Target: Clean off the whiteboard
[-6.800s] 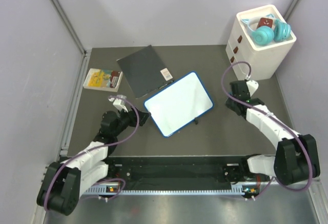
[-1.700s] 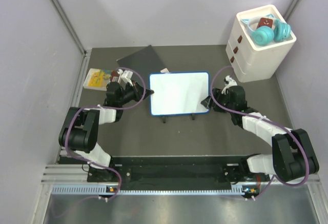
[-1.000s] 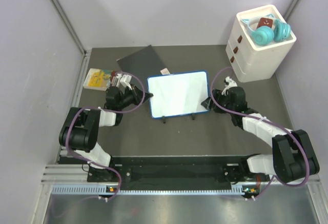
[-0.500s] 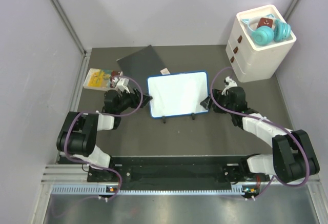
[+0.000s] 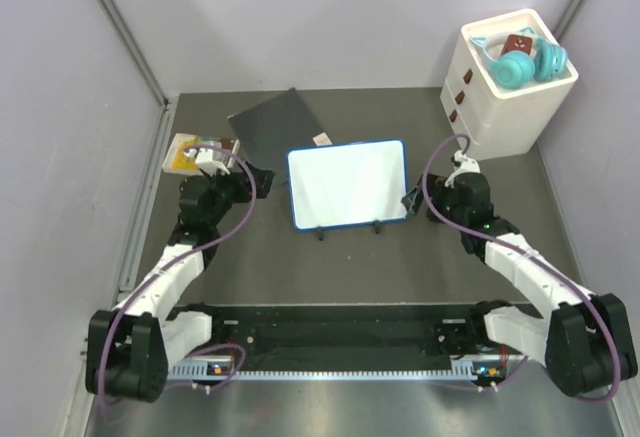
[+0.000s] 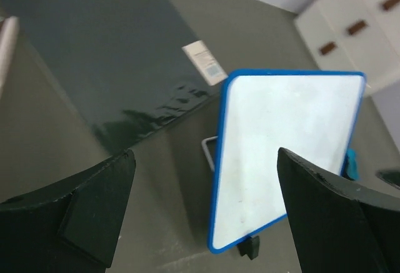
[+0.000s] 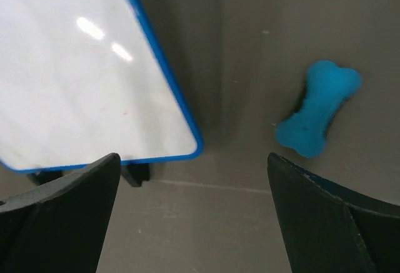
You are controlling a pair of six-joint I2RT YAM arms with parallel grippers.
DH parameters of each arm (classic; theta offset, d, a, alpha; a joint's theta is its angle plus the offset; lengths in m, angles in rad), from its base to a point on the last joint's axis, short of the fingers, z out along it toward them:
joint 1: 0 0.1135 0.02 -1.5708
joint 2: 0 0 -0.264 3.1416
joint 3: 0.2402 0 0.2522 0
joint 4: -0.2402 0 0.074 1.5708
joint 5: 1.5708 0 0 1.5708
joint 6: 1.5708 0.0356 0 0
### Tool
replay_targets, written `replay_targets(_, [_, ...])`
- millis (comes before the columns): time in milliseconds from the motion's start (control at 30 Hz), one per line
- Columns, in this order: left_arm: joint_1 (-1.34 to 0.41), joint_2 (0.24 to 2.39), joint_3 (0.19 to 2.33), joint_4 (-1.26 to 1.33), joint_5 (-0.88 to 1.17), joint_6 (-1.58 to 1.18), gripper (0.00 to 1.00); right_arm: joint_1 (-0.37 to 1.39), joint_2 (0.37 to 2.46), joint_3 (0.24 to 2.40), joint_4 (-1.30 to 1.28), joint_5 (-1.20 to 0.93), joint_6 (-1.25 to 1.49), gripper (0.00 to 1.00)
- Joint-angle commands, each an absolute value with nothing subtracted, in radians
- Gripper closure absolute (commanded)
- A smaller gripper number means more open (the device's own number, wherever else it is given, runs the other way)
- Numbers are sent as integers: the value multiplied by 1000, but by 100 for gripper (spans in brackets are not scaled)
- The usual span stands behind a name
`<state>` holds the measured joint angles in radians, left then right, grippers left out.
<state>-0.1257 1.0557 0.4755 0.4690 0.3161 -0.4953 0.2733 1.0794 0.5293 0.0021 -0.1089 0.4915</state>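
Board: the small white board with a thin blue frame stands propped on its black feet at mid-desk. Its long axis runs left to right in the overhead view, between the two arms. The surface reads clean. We see no red marks in any view, only a faint speck or two from the wrist cameras.

The left hand has its fingers spread wide and holds nothing. It sits just off the board's left short edge, which faces its wrist camera.

The right hand is likewise wide open and empty, and hovers at the board's near right corner.

Key relation: a blue bone-shaped piece, which we take for the eraser, lies flat on the dark desk. It is just right of that corner and clear of the frame. The right hand is much the nearer to it, and the board lies to that hand's left. We judge the erasing done or nearly so.
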Motion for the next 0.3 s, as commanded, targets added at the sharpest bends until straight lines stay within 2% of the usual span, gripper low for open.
replay_targets(0, [-123,1014,569,24,-39,-508,1,285,1026,629,-264,208,526,1])
replay_targets(133, [-121,1008,571,-87,-136,-495,1,285,1000,638,-307,305,545,1])
replay_targets(267, [-123,1017,537,-34,-91,-479,1,287,977,626,-299,324,549,1])
